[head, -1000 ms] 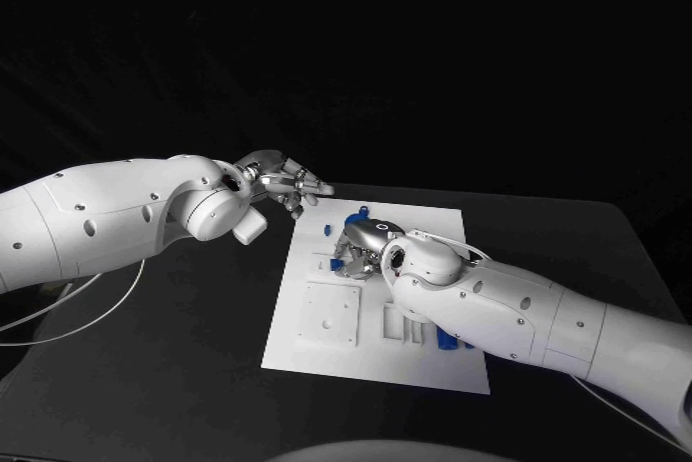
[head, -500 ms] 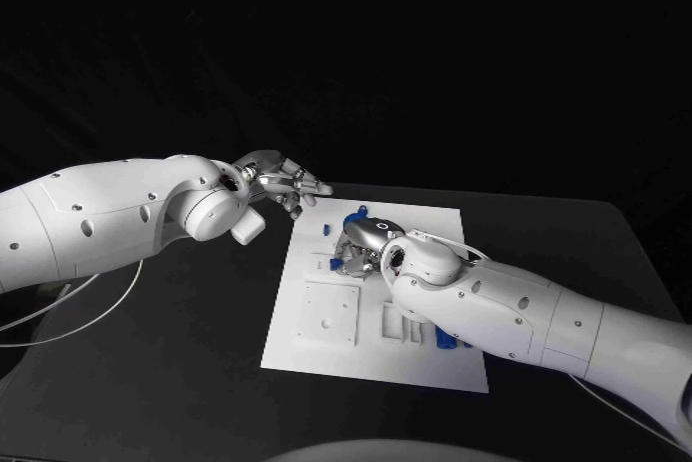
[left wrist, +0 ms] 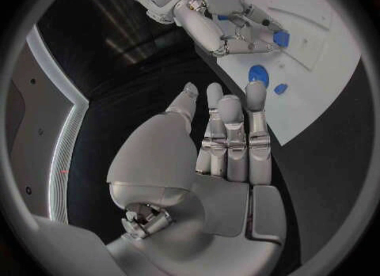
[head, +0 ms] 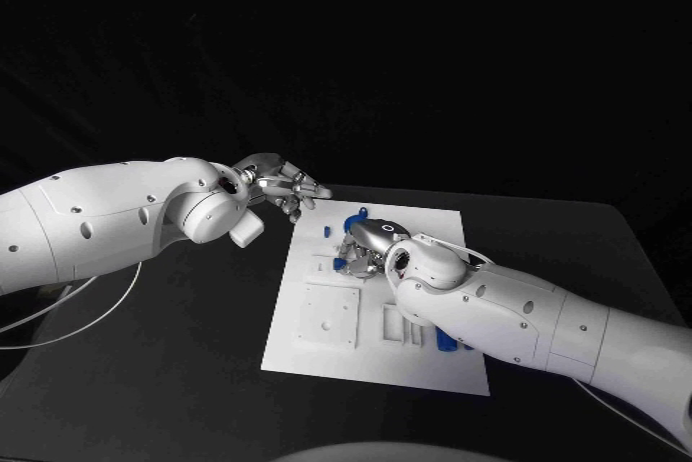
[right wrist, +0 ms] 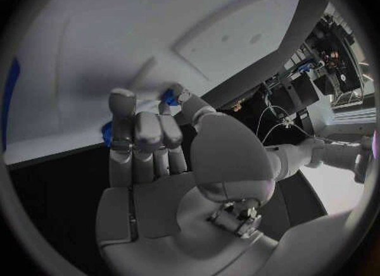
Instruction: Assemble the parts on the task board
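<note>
The right hand [head: 364,250] pinches a small blue part [left wrist: 281,38] on the white task board [head: 418,354], mid-picture. The left hand [head: 283,190] hangs at the board's upper left corner, fingers straight, holding nothing.

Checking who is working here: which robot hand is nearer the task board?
Right. The right robot hand is over the task board, fingers on a blue part. The left robot hand hovers beyond the board's far left corner, holding nothing.
</note>
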